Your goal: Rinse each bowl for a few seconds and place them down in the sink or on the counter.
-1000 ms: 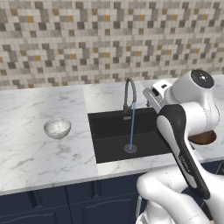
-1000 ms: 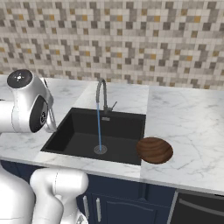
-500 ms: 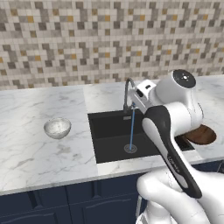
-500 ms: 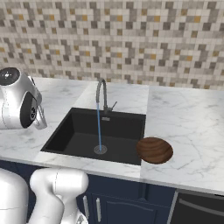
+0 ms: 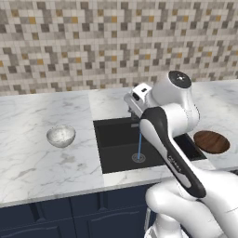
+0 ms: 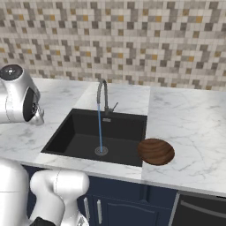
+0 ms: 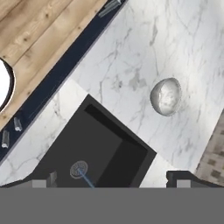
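- Dark finger tips of the jaws point(image 7: 111, 181) stand spread as wide as they go, with nothing between them; they hang high in front of the black sink point(image 7: 94, 144), tilted forward toward the counter.
- Blue water runs in a thin stream from the grey faucet point(image 6: 103, 95) to the round drain point(image 7: 78, 169), which lies well ahead of the jaws.
- Speckled pale bowl point(image 7: 166, 96) sits upright on the white marble desk point(image 7: 131, 52), beyond the sink's left rim and well apart from the jaws; in the left base view this bowl point(image 5: 61, 135) lies to the arm's left, between the desk's front edge and the wall.
- Round in shape, it offers no long axis, so any rim approach should serve.
- Brown wooden bowl point(image 6: 156, 151) rests at the sink's right front corner, overhanging the basin's rim.
- Judging from this, the pale bowl is the likely next target, calling for a reach forward and left and then a descent.
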{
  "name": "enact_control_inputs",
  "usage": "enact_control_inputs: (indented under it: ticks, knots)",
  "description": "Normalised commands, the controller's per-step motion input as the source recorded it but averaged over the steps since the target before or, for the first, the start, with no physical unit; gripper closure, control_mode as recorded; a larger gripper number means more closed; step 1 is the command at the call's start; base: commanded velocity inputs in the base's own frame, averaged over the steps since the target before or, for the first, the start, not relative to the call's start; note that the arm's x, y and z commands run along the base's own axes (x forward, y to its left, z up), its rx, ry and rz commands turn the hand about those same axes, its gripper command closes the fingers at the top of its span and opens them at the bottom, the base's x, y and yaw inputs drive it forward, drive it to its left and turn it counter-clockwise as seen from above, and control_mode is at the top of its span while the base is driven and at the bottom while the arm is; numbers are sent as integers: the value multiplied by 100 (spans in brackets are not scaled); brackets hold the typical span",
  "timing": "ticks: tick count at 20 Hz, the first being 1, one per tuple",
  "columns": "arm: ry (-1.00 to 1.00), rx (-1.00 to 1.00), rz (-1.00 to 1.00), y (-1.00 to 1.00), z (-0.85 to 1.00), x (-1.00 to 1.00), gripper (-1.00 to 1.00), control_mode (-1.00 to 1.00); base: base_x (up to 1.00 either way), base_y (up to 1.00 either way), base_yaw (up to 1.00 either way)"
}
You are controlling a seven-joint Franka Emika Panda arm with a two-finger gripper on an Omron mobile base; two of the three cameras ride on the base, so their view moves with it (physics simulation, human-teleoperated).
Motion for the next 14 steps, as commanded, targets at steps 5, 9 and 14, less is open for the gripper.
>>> enact_control_inputs:
  ticks: [5,9,14]
  knots:
    - [3,4,6,31,-8,26,-100,-100,0,0,0]
    - [0,0,4,35,-15,23,-100,-100,0,0,0]
    - [2,0,4,31,-17,21,-100,-100,0,0,0]
